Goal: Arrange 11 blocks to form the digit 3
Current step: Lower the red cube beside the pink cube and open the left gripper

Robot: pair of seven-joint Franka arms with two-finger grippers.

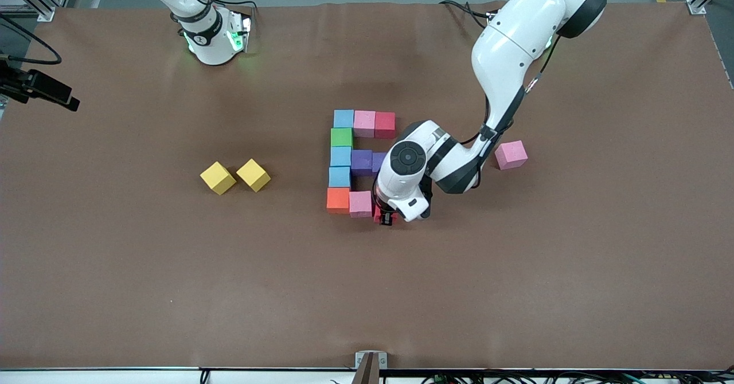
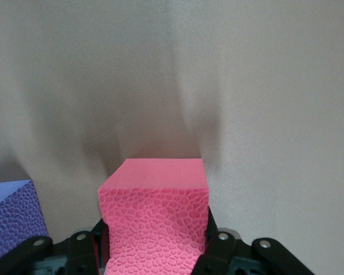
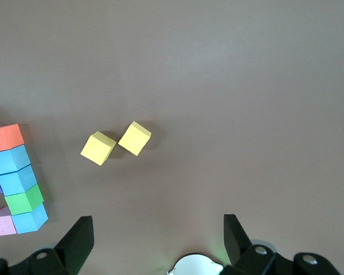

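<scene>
Matt foam, matt bench

The pink block [image 2: 155, 223] shows a pebbled, cell-patterned foam face; the brown bench [image 1: 172, 269] looks smooth, dull, paper-like.

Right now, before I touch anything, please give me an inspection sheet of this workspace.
Surface: brown table cover, flat.
Job's things: ten-cube figure, cubes touching; red cube low beside the figure's pink cube.
Clutter: two yellow cubes; loose pink cube.
Grippers: left gripper, fingers shut on the red cube; right gripper open, its arm waits.
Cables: black cables by the left arm's base.
Surroundings: black right gripper.
</scene>
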